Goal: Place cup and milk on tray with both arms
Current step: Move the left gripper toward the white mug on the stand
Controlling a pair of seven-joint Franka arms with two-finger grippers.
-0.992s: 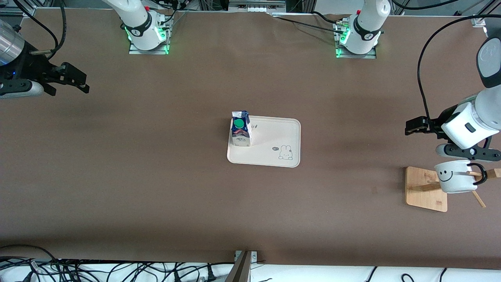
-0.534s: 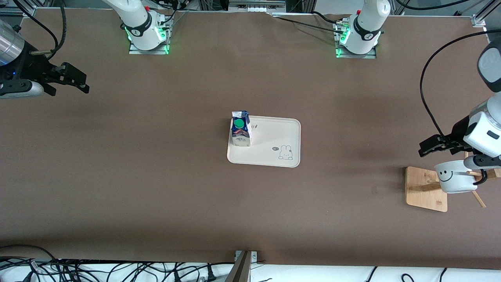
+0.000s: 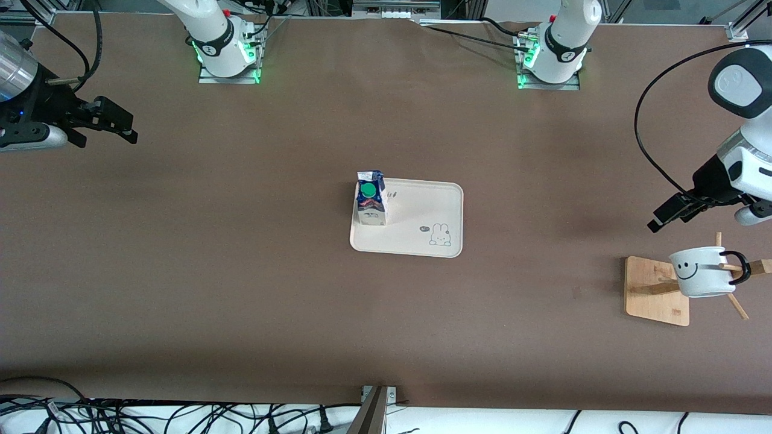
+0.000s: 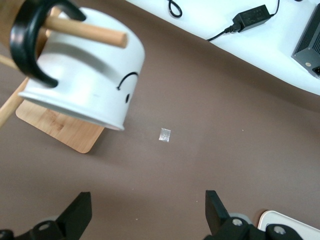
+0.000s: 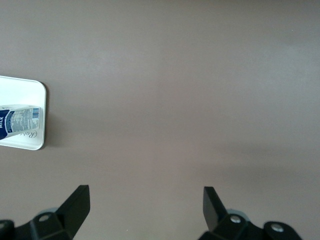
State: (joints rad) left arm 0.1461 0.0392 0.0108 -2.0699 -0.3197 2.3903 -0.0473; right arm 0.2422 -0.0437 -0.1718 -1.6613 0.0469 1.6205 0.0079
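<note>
Milk (image 3: 370, 199) stands upright on the tray (image 3: 422, 211), in the corner toward my right arm's end and farther from the front camera; green cap (image 3: 368, 190) faces up. The tray lies flat mid-tabletop (image 3: 241, 271), rabbit drawing (image 3: 441, 235) in the corner nearer the front camera toward my left arm's end. The cup (image 3: 699, 272) is not on the tray: it hangs tipped on its side from a wooden peg (image 4: 85, 30) of the rack, peg passing through the black handle (image 3: 739, 268), smiley face showing, rim clear of the tabletop. The rack's square wooden base (image 3: 648, 289) sits at my left arm's end, well apart from the tray. My left gripper (image 3: 669, 214) hovers over bare tabletop just beside the rack, on the side farther from the front camera, fingers (image 4: 77, 215) spread wide and holding nothing, apart from the cup. A small pale scrap (image 4: 165, 135) lies on the tabletop near the rack base. My right gripper (image 3: 117, 123) waits in the air over the right arm's end, well apart from the tray, fingers (image 5: 75, 205) spread and empty.
</note>
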